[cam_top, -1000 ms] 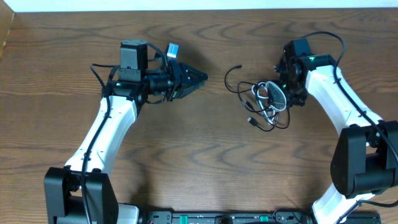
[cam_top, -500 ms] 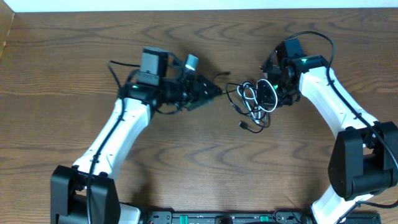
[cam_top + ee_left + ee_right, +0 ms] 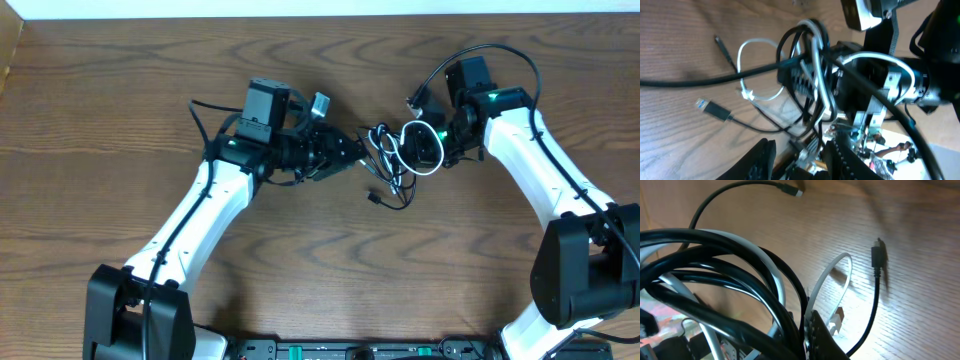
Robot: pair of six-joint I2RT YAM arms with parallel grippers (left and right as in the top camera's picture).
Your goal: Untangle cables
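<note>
The black cable [image 3: 384, 168] and white cable [image 3: 419, 160] lie tangled in one bundle at the table's middle right. My right gripper [image 3: 432, 148] is shut on the bundle and holds it partly off the wood. In the right wrist view the black loops [image 3: 715, 245] and white loop [image 3: 832, 275] crowd my right gripper's finger [image 3: 812, 330]. My left gripper [image 3: 356, 150] is open, its tips just left of the bundle. In the left wrist view its fingers [image 3: 801, 150] are apart below the white loop [image 3: 756, 44] and the black strand [image 3: 690, 80].
A black plug end [image 3: 372, 197] trails onto the wood below the bundle. It shows in the left wrist view as a blue-tipped plug [image 3: 715, 109]. Another plug [image 3: 877, 255] lies loose on the table. The wall edge runs along the back.
My left arm has swung right, up to the bundle. My right gripper has carried the bundle left toward it.
</note>
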